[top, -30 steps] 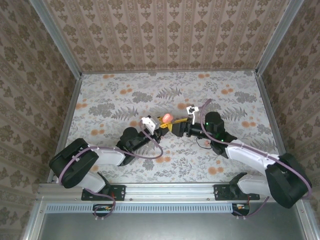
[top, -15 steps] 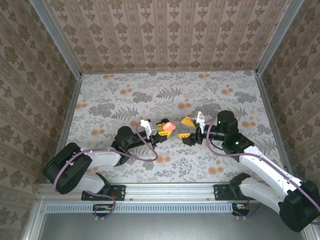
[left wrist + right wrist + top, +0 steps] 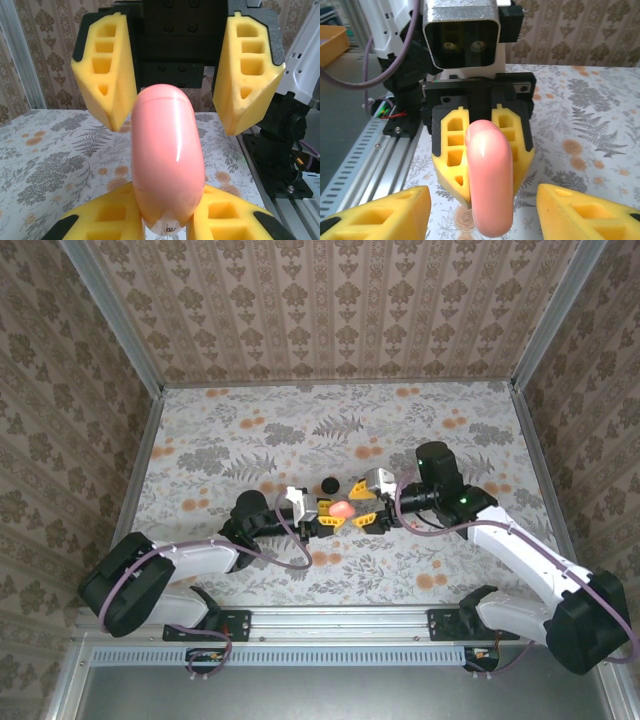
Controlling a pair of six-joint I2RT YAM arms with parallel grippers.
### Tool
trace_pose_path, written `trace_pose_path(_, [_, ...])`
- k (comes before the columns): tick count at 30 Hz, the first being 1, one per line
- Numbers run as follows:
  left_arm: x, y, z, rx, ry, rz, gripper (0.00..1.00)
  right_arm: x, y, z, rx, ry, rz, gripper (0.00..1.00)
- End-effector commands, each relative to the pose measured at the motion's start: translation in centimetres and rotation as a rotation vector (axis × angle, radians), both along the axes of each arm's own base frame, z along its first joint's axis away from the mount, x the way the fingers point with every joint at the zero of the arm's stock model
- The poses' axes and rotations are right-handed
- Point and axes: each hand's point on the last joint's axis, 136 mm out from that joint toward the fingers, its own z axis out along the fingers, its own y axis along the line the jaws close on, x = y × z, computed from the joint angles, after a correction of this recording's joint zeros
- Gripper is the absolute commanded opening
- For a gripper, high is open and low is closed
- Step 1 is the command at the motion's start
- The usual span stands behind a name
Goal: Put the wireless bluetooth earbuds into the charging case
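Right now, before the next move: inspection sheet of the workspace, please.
Surface: floral table, flat.
Job's things: pink charging case, lid looks closed, held between the two arms.
Clutter: black round disc lying on the table just beyond the pincers.
Grippers: left pincer shut on the case; right pincer open, fingers either side of the case's free end, gaps visible.
Cables: purple cables loop along both arms, away from the case.
Surroundings: patterned walls on three sides; metal rail at the near edge.
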Motion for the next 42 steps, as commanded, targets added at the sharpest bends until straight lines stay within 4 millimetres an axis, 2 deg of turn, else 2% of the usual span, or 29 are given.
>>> trace_pose_path(1, [-0.6, -0.3, 1.4, -0.022, -0.051, -0.044, 0.22, -1.2, 0.4, 1.2, 0.026, 0.009, 0.101, 0.57])
trace_pose_path(8, [-0.7, -0.3, 1.5, -0.023, -0.053, -0.053, 0.22, -1.3, 0.7, 0.9, 0.020, 0.052, 0.150, 0.45])
trace_pose_path(16, [-0.8, -0.3, 1.7, -0.024, -0.053, -0.056, 0.22, -1.1, 0.9, 0.4, 0.012, 0.074, 0.161, 0.42])
trace_pose_path(22, [-0.9, -0.4, 1.7, -0.023, -0.051, -0.056, 0.22, -1.0, 0.9, 0.1, -0.001, 0.082, 0.165, 0.26])
trace_pose_path(25, [-0.8, -0.3, 1.7, -0.019, -0.055, -0.044, 0.27, -0.7, 0.8, 0.0, -0.017, 0.071, 0.145, 0.19])
trace_pose_path(27, [-0.6, -0.3, 1.4, -0.010, -0.055, -0.027, 0.38, -0.5, 0.6, -0.1, -0.036, 0.053, 0.121, 0.18])
trace_pose_path(29, [-0.4, -0.1, 0.9, 0.018, -0.057, -0.009, 0.54, -0.3, 0.2, -0.4, -0.074, 0.028, 0.083, 0.19])
trace_pose_path(32, [-0.1, 0.2, 0.0, 0.085, -0.069, 0.026, 0.67, -0.1, -0.7, -1.5, -0.166, -0.028, 0.023, 0.19])
trace_pose_path(37, [-0.5, 0.9, -1.9, 0.251, -0.126, 0.044, 0.67, -0.2, -1.6, -4.4, -0.353, -0.146, -0.028, 0.20])
trace_pose_path(42, [-0.7, 1.2, -2.8, 0.361, -0.169, 0.063, 0.66, -0.8, -0.9, -5.0, -0.411, -0.177, -0.011, 0.20])
